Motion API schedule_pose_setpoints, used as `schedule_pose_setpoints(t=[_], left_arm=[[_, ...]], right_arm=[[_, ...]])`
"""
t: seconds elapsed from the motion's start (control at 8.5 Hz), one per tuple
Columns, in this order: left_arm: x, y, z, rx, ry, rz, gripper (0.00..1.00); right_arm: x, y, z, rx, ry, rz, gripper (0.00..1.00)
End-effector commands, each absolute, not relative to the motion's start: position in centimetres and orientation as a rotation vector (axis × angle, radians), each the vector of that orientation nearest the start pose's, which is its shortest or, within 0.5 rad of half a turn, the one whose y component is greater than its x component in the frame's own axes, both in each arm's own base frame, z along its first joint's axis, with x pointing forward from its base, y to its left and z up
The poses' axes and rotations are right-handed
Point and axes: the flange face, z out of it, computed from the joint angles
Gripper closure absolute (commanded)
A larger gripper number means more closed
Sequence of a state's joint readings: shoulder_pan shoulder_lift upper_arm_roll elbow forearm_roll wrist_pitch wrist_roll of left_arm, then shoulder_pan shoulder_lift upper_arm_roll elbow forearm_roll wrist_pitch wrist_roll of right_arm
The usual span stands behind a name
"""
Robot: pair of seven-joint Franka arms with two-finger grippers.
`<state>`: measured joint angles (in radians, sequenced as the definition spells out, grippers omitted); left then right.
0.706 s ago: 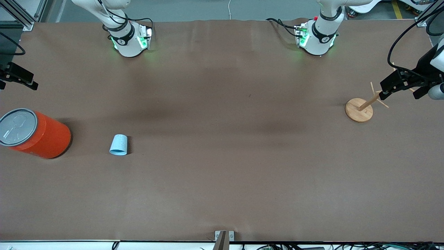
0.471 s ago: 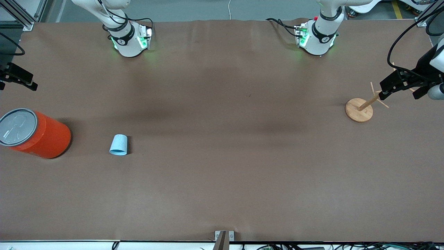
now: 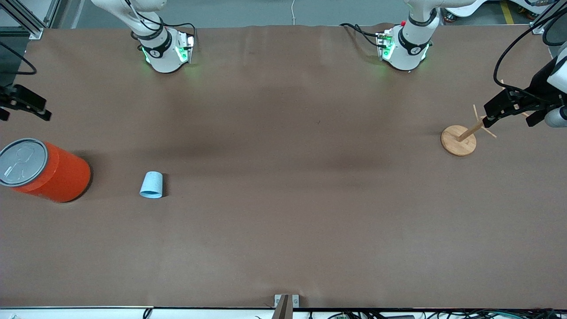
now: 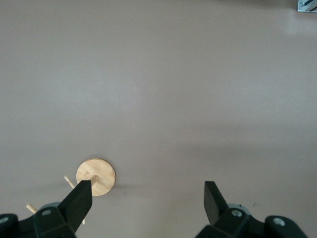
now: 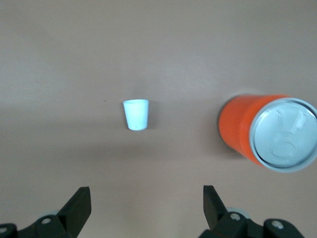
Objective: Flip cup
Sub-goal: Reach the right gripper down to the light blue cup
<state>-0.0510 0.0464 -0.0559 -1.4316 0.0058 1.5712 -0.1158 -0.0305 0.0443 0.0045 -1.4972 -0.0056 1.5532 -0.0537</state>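
The small light-blue cup (image 3: 151, 185) rests on the brown table toward the right arm's end, beside the orange canister. Its wide end points toward the front camera and its inside shows. It also appears in the right wrist view as the pale cup (image 5: 136, 114), well apart from the fingers. My right gripper (image 3: 24, 116) hangs open and empty in the air at the table's end, near the canister. My left gripper (image 3: 510, 120) hangs open and empty over the wooden stand at the left arm's end. The left wrist view shows the left gripper (image 4: 148, 191) holding nothing, and the right wrist view shows the right gripper (image 5: 147, 196) equally empty.
A large orange canister (image 3: 53, 173) with a grey lid (image 5: 285, 135) stands near the cup, at the table's edge. A wooden peg stand with a round base (image 3: 458, 141) sits at the left arm's end; its round base (image 4: 96, 176) lies by one left finger.
The right gripper has shifted a little toward the orange canister. The cup, the canister and the left gripper have stayed where they were.
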Motion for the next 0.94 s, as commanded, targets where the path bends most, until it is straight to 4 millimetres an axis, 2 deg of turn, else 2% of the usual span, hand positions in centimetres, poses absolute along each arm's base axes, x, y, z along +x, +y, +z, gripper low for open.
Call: schedule_pose_setpoints(t=[0.0,0.12,0.35,0.47,0.59,0.82], left_arm=[[56.7,-6.0,66.6,-3.146,-0.025,-0.149,0.0],[56.7,-6.1,66.5,-3.146,-0.013,-0.147,0.0],[56.8,-5.9,66.4,-3.146,-0.018,-0.149,0.0],[56.8,-6.0,66.4,-3.146,-0.015,-0.149,0.0],[56.7,-6.0,66.5,-3.146,-0.015,-0.152,0.0],[56.7,-5.7,66.5,-3.145,-0.018,-0.152,0.0]], right_arm=[[60.1,2.1,55.3,-3.152,-0.131,0.007,0.0],[60.3,2.8,50.0,-3.15,-0.154,-0.043,0.0],[59.8,3.1,41.8,-3.147,-0.166,-0.041,0.0],[59.7,3.5,39.0,-3.143,-0.18,-0.063,0.0],[59.7,4.8,35.3,-3.138,-0.229,-0.094,0.0],[60.0,4.8,28.5,-3.134,-0.253,-0.128,0.0]])
